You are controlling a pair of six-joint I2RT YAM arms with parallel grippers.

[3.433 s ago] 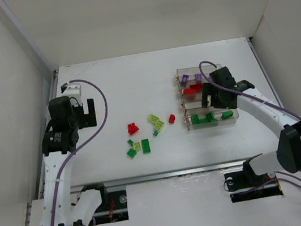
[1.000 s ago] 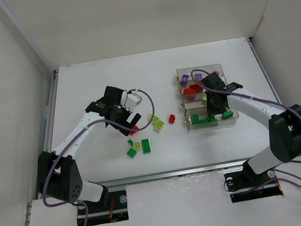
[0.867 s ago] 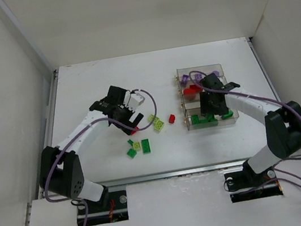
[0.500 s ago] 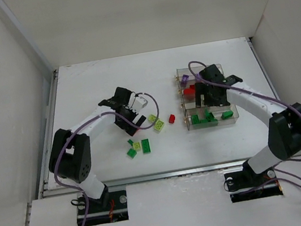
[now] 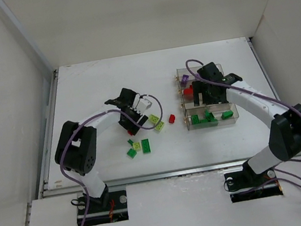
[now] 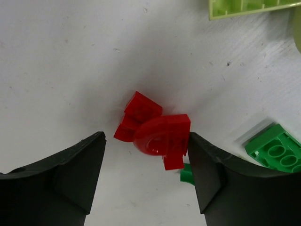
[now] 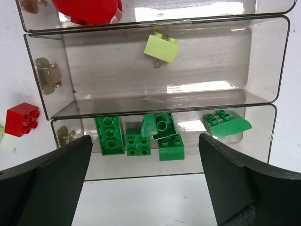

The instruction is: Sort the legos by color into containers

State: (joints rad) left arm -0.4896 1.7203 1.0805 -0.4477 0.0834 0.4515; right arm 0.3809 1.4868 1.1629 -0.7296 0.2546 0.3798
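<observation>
The left gripper (image 6: 146, 137), opened partway, straddles the red legos (image 6: 155, 134) on the counter (image 6: 56, 56), a green brick (image 6: 275, 148) at four o'clock. It should lower straight and close gently; the red pieces are perhaps two, joined. The right gripper (image 7: 145, 139) hangs spread over the containers (image 7: 225, 66).

Both arms — the left arm (image 5: 101, 119) and the right arm (image 5: 254, 103) — wear white links between bulky black joints. A purple cable (image 5: 189, 72) runs along each. Matte black fingers (image 6: 66, 174) fill five and seven o'clock in both wrist views.
</observation>
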